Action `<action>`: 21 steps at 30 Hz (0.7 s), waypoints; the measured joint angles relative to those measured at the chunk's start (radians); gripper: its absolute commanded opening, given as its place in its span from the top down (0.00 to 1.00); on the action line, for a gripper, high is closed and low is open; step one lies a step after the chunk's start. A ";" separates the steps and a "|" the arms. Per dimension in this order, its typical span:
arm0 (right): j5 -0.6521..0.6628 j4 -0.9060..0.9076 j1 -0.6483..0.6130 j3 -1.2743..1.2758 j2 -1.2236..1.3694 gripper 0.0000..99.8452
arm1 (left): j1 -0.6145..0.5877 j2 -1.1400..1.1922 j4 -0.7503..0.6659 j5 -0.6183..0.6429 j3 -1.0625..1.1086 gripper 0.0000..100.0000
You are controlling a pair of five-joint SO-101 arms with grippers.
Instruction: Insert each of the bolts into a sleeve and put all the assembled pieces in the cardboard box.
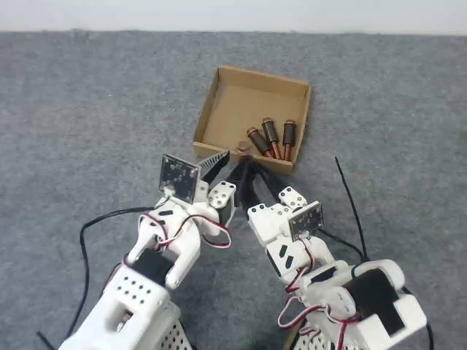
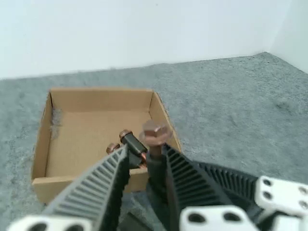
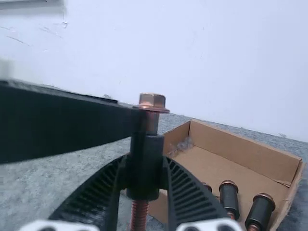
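A copper bolt [image 3: 152, 102] stands upright through a black sleeve [image 3: 144, 168], its thread showing below. My right gripper [image 3: 144, 161] is shut on that sleeve, just in front of the cardboard box [image 1: 211, 102], near its front wall. My left gripper [image 2: 146, 150] flanks the same bolt [image 2: 155, 134] below its head. One finger [image 2: 183, 178] touches it; a narrow gap shows at the other finger [image 2: 103, 185], so it stands open. Three assembled pieces [image 1: 271, 137] lie in the box's near right corner. From above, both grippers [image 1: 241, 162] meet at the bolt head [image 1: 243, 148].
Grey carpet [image 1: 87, 102] covers the table all around the box. A white wall [image 2: 144, 33] rises behind it. Black cables [image 1: 350, 197] trail beside the right arm and near the left arm's base [image 1: 95, 226].
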 measured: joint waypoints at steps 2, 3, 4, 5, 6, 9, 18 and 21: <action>0.000 0.000 0.003 0.000 0.002 0.99 | 0.000 -0.075 0.066 0.026 -0.002 0.76; 0.000 0.000 0.003 0.000 0.002 0.99 | 0.000 -0.120 0.101 0.048 -0.002 0.73; 0.000 0.000 0.005 0.000 0.000 0.99 | 0.000 -0.163 0.137 0.071 -0.002 0.72; 0.000 0.000 0.005 0.000 0.000 0.99 | 0.000 -0.204 0.173 0.087 -0.002 0.73; 0.000 0.000 0.005 0.000 0.002 0.99 | 0.000 -0.245 0.207 0.103 -0.002 0.73; 0.000 0.000 0.005 0.000 0.000 0.99 | -0.002 -0.344 0.290 0.121 -0.002 0.78; 0.000 0.000 0.035 0.002 0.000 0.99 | -0.230 -0.393 0.305 0.127 -0.002 0.98; 0.000 0.000 0.037 0.002 0.000 0.99 | -0.342 -0.393 0.305 0.127 0.005 0.98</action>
